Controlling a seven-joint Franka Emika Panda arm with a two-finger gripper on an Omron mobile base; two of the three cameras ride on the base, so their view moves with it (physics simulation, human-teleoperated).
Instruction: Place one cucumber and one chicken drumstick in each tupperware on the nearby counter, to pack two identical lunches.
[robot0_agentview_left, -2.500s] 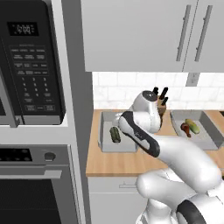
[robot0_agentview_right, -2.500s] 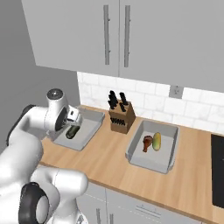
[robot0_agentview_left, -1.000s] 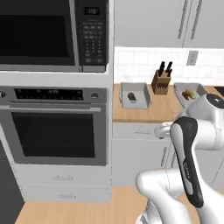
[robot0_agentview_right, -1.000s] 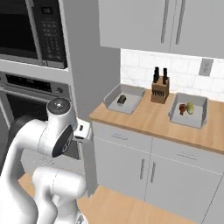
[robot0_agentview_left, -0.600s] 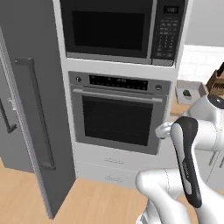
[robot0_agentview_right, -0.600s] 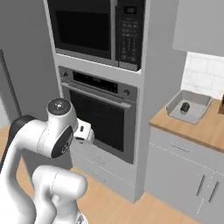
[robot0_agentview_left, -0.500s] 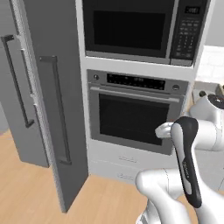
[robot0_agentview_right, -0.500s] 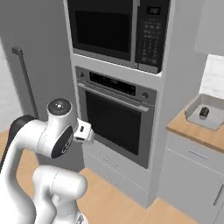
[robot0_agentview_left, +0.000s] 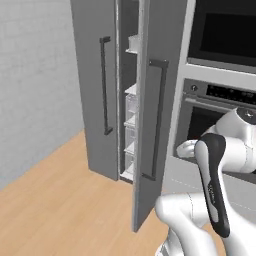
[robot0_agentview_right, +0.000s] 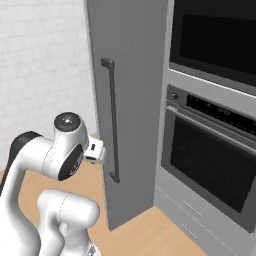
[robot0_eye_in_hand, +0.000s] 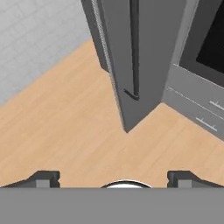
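Grey fridge door (robot0_agentview_left: 150, 130) stands ajar beside the oven (robot0_agentview_right: 212, 165); the gripper (robot0_eye_in_hand: 113, 177) hangs empty, fingers spread.

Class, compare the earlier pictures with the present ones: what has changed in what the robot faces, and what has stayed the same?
The base has driven away from the counter with its two containers, past the wall oven, and now faces the fridge, whose doors stand ajar. That is camera travel, not things moving. The pincer stays open and holds nothing.
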